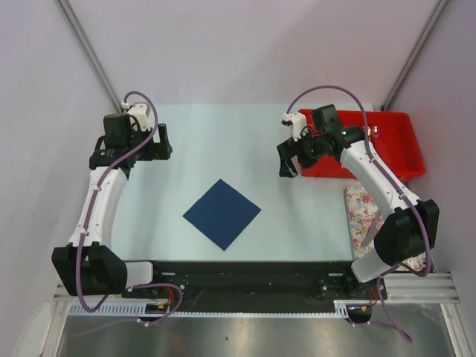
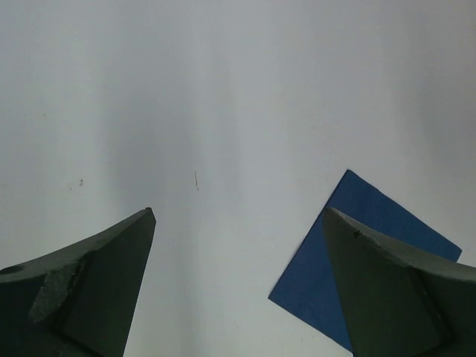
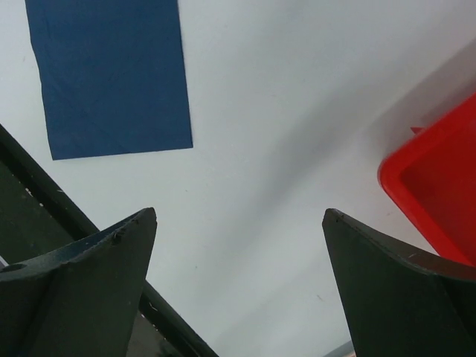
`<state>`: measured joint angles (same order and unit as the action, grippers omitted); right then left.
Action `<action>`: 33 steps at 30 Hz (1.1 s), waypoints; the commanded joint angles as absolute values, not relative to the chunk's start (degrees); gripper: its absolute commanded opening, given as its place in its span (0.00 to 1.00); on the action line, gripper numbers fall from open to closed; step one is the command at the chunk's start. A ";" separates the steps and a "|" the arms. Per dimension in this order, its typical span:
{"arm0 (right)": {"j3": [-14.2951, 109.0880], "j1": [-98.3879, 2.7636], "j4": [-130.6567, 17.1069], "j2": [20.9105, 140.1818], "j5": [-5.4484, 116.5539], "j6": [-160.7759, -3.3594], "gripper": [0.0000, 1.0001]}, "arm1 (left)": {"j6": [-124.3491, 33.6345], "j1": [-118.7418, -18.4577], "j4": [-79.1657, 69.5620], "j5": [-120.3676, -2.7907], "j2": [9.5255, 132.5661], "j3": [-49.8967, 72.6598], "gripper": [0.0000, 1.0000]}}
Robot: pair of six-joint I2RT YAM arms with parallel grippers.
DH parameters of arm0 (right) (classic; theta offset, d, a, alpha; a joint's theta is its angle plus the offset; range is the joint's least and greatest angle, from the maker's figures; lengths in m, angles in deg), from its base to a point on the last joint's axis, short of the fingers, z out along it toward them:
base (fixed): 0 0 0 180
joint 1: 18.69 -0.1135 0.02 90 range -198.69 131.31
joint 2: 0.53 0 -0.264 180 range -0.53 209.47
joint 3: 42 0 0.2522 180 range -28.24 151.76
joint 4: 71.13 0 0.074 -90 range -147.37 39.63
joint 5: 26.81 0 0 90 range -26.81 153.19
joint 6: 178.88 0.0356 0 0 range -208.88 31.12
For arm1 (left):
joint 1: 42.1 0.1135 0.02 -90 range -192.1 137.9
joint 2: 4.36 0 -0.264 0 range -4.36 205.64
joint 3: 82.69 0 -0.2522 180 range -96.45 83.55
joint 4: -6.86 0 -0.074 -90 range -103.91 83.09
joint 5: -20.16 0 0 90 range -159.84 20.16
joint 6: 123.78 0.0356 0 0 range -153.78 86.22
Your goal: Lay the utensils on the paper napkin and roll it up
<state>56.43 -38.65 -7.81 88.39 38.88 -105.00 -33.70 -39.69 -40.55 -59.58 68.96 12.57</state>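
Note:
The dark blue paper napkin (image 1: pixel 222 213) lies flat, turned like a diamond, near the middle of the table's front half. It also shows in the left wrist view as the napkin (image 2: pixel 357 253) and in the right wrist view as the napkin (image 3: pixel 111 74). A slim grey utensil (image 1: pixel 370 227) rests on the flowered cloth at the right, partly hidden by the right arm. My left gripper (image 1: pixel 161 141) hovers open at the back left, empty (image 2: pixel 238 212). My right gripper (image 1: pixel 288 163) hangs open beside the red bin, empty (image 3: pixel 238 212).
A red bin (image 1: pixel 394 126) stands at the back right, its corner in the right wrist view (image 3: pixel 439 186). A white cloth with pink flowers (image 1: pixel 361 204) lies in front of it under the right arm. The black front rail (image 1: pixel 245 271) borders the table.

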 commanded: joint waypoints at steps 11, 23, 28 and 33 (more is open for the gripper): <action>52.80 -47.95 -19.48 95.87 40.69 -102.16 0.99 | -29.82 -39.64 -45.31 -63.60 62.35 14.91 1.00; 51.31 -56.73 -22.91 105.28 52.90 -97.06 0.78 | -29.65 -39.64 -45.40 -64.04 61.29 16.58 1.00; 51.39 -58.85 -23.62 108.01 55.81 -95.04 0.72 | -28.95 -39.64 -44.35 -63.78 60.86 17.28 1.00; 50.95 -60.52 -24.58 110.38 56.86 -94.16 0.68 | -28.68 -39.64 -43.65 -63.86 60.59 18.07 1.00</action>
<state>51.27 -59.35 -22.28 108.94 54.18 -95.91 -30.16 -39.69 -45.28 -63.56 62.34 17.27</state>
